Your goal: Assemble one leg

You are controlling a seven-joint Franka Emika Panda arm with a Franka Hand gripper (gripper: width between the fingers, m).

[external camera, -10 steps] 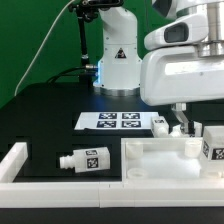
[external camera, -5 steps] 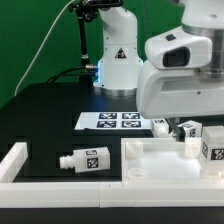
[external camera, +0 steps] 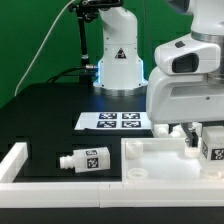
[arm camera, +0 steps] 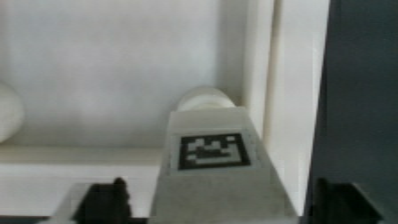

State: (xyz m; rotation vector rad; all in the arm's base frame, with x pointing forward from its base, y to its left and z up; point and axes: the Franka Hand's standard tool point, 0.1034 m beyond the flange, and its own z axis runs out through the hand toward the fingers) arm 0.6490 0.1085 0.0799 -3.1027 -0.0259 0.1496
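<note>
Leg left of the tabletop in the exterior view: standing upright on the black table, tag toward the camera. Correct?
Not upright. The leg lies on its side on the black table, narrow round end toward the exterior view's left. The rest holds: it is left of the tabletop, tag toward the camera. The exterior view shows it.

Robotics lab, bench rig.
- Marker board (external camera: 118, 121): flat, white, four square tags, lying on a black table (external camera: 45, 110).
- Behind the board: white robot base (external camera: 118, 78) with a triangular warning sticker (external camera: 118, 54), and a green backdrop (external camera: 35, 30).
- In front of the board: white frame rail (external camera: 20, 160) and a loose white plastic leg (external camera: 85, 158) with its own printed tag.
</note>
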